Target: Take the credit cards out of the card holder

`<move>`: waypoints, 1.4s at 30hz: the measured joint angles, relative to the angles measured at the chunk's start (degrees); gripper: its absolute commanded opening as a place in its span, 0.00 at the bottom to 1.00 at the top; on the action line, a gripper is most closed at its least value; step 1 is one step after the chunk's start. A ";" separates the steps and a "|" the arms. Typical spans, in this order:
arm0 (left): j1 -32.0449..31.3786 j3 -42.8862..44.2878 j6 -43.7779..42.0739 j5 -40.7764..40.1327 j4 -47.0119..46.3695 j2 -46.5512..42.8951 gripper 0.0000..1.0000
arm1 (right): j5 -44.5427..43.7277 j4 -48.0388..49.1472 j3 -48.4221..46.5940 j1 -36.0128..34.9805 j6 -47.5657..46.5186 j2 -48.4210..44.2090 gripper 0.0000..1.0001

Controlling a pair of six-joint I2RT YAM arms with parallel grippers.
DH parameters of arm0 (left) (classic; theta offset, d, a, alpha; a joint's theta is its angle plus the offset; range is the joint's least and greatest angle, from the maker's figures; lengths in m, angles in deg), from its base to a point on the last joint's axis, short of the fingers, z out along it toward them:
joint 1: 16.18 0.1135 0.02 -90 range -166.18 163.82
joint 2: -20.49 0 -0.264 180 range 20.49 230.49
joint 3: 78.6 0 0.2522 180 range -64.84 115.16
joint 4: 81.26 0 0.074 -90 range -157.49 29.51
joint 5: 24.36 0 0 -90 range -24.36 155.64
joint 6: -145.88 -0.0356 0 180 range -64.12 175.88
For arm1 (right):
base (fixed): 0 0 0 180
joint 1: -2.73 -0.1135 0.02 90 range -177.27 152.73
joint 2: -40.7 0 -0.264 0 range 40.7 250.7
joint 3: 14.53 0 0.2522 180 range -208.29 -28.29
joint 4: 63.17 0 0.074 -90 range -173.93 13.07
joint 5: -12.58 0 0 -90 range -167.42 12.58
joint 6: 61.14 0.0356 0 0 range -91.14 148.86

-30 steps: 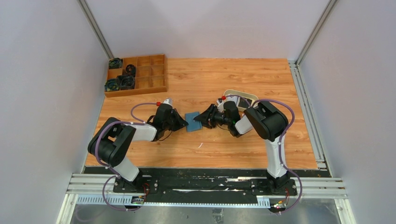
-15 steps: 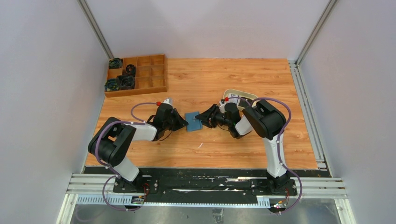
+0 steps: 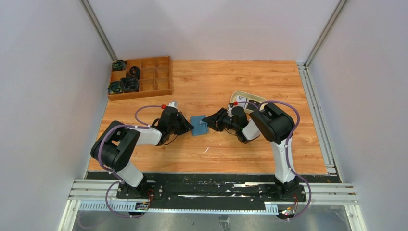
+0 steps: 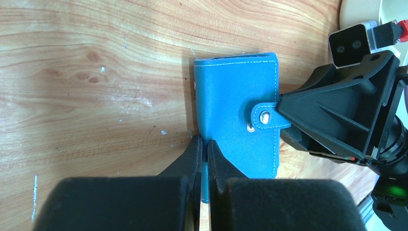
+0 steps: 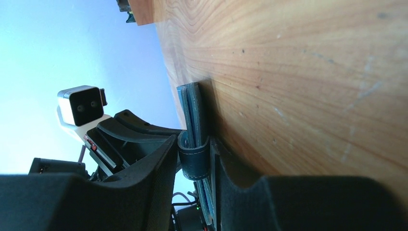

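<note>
Left wrist view: left gripper (image 4: 205, 153) clenched on the closed teal card holder's (image 4: 235, 110) edge, right gripper (image 5: 195, 161) clamping its snap strap (image 4: 266, 117).

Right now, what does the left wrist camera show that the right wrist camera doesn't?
Left wrist only: the card holder's flat blue face, two silver snap studs, the left gripper pinching one edge. Right wrist only: the holder's layered edge, side-on. Both: the right gripper closed on the strap, holder lying on the wooden table.

Pale grey walls (image 3: 48, 72) enclose a light wooden table (image 3: 216, 77).
</note>
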 measured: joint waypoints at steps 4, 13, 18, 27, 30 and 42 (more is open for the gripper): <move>-0.02 0.02 -0.04 0.02 -0.07 0.07 0.00 | -0.24 -2.14 0.00 0.00 -0.63 -0.76 0.33; -0.02 0.00 -0.07 0.02 -0.11 0.09 0.00 | -0.35 -6.84 -0.13 -0.04 -2.34 -2.54 0.33; -0.02 0.02 -0.07 0.02 -0.11 0.09 0.00 | -0.31 -8.44 -0.70 -0.35 -2.93 -2.93 0.35; -0.02 0.00 -0.09 0.02 -0.13 0.11 0.00 | 0.15 -9.18 -1.97 -1.18 -4.35 -2.93 0.33; -0.02 0.00 -0.09 0.02 -0.13 0.11 0.00 | 0.28 -9.33 -2.05 -1.22 -4.79 -2.93 0.31; 0.00 0.00 -0.09 -0.04 -0.35 0.22 0.00 | 0.83 -10.82 -3.89 -1.68 -5.51 -2.23 0.29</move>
